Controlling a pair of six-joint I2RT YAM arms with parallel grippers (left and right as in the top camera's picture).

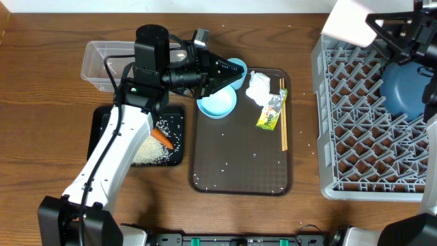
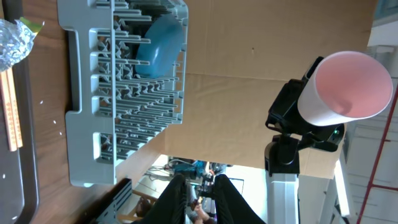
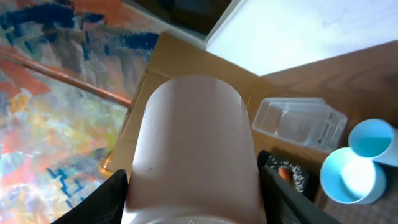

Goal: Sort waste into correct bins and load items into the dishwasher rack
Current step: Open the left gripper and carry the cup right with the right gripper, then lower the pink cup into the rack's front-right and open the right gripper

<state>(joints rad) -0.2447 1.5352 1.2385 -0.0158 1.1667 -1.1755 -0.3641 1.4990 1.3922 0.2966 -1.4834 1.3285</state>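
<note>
The right fingers (image 3: 102, 202) are clamped on either side of the pinkish-white cup (image 3: 193, 149). They hold it in the air over the far left corner of the dishwasher rack (image 1: 369, 137), tipped on its side with its mouth toward the left. The large blue bowl (image 1: 406, 89) already stands among the pegs at the rack's far right.

The step in hand looks to be loading this cup. The next move calls for turning it mouth-down and lowering it into a free cell clear of the bowl.

The left fingers (image 2: 176, 196) are drawn nearly together with nothing seen between them. They hover by the light-blue cup (image 1: 237, 66) and the bowl (image 1: 217, 102) at the far left of the brown tray (image 1: 239, 171). The chopsticks (image 1: 283, 123), snack wrapper (image 1: 271, 111) and crumpled paper (image 1: 258, 87) are still unsorted on that tray. Rice and the carrot (image 1: 162, 139) lie in the black tray (image 1: 99, 133).
</note>
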